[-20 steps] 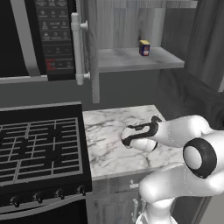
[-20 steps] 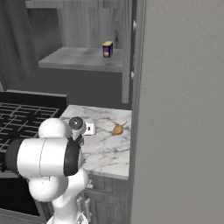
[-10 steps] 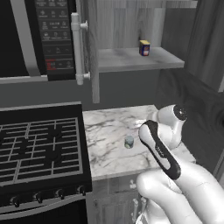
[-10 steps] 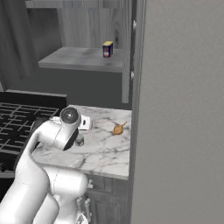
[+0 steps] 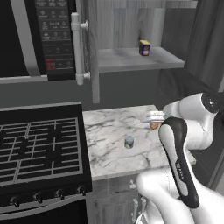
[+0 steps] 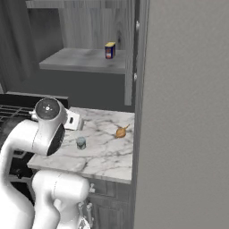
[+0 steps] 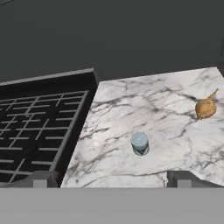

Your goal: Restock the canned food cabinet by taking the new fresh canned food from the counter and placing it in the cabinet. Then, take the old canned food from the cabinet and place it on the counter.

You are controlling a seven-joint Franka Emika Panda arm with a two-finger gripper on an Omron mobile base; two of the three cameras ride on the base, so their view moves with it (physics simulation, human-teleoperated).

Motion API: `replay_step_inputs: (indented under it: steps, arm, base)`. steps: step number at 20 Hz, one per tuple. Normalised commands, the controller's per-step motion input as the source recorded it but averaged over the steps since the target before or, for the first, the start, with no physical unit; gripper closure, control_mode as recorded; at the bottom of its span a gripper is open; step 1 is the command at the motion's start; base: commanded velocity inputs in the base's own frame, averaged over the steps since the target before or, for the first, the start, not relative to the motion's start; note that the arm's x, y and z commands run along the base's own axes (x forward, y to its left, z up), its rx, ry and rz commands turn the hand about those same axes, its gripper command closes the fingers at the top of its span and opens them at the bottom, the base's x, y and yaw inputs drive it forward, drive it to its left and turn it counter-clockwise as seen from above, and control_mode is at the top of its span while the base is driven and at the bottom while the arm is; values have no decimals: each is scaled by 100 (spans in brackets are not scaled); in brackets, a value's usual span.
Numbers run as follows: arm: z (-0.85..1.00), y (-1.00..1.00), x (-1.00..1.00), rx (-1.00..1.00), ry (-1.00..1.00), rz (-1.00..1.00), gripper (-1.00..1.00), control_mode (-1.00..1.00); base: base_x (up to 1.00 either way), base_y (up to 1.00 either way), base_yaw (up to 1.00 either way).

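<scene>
Left base view: the yellow can (image 5: 144, 47) stands on the cabinet (image 5: 131, 59) shelf, door swung open beside the microwave (image 5: 41, 39), while the pale blue-grey can (image 5: 129, 141) sits upright mid-counter (image 5: 109, 153), near an orange round thing (image 5: 154, 125).

Right base view: both cans hold those places, yellow can (image 6: 109, 50) above, pale can (image 6: 81, 142) beside the arm.

Hand view: the gripper (image 7: 109, 179) is spread wide and empty above the pale can (image 7: 139, 142); the stove (image 7: 39, 127) lies left.
</scene>
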Motion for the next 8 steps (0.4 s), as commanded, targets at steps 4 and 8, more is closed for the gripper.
replay_step_inputs:
  steps: [4,8]
  arm:
    - [100,-46,-100,10,0,-5,-100,-100]
    - [28,-25,-53,7,-25,-3,-100,-100]
  base:
    - [0,0,0]
    - [0,0,0]
